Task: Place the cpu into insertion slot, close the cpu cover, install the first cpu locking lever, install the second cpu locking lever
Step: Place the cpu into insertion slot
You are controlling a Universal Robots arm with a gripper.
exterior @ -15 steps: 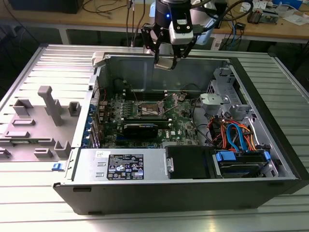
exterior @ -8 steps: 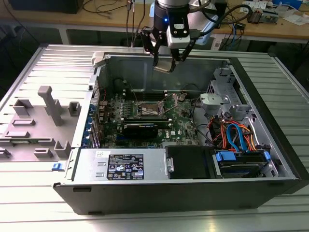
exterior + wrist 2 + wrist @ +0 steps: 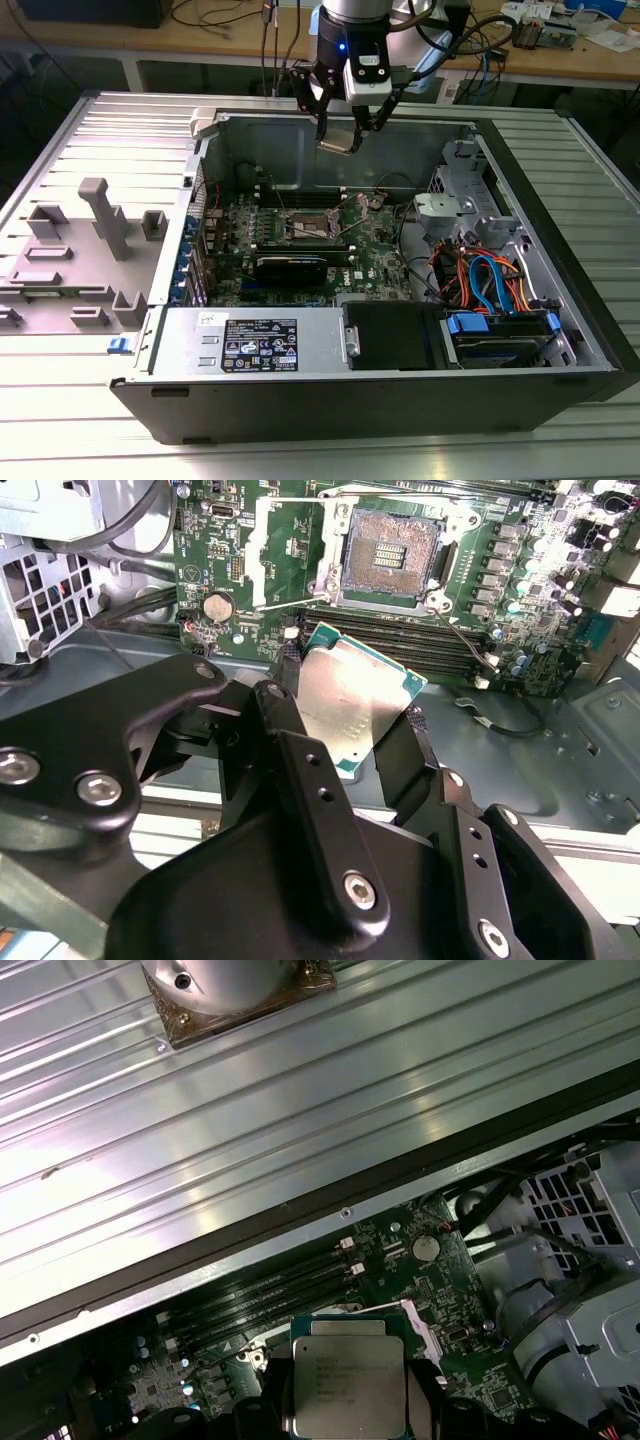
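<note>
The gripper [image 3: 348, 138] is clamped on the cpu [image 3: 337, 141], its 2 black fingers [image 3: 287, 720] pinching opposite edges of the chip. We see it held in the air over the far wall of the open computer case [image 3: 380, 400]. The insertion slot [image 3: 392, 552] lies uncovered on the green motherboard [image 3: 200, 540] below – nearer than the chip and well apart from it – with 1 black card [image 3: 290, 268] nearer still.
</note>
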